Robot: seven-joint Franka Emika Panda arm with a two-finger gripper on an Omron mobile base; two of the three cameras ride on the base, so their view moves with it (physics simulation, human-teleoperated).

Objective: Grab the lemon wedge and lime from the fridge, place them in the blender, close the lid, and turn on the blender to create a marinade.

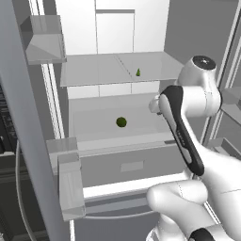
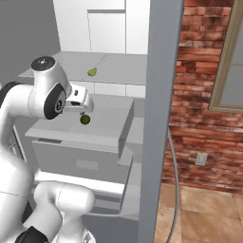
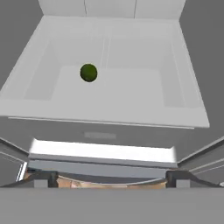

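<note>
Clearly the claw (image 3: pixel 107 178) stood released, tips cut off; the lime (image 3: pixel 89 72) lay ahead, lemon wedge (image 1: pixel 138 72) beyond.

We see the open fridge (image 1: pixel 117 56) from behind the arm, left and right; both share its shelves and the lime (image 1: pixel 121 122); our hand camera looks down on it from near

Inside the fridge (image 1: pixel 84 33), a pale shelf sits above an open drawer. The shelf (image 1: pixel 94 70) carries the lemon wedge (image 1: pixel 138 72), standing point-up toward the shelf's right side. Below it, the open drawer (image 1: pixel 132 165) holds the lime (image 1: pixel 121 122), resting alone near its middle.
</note>
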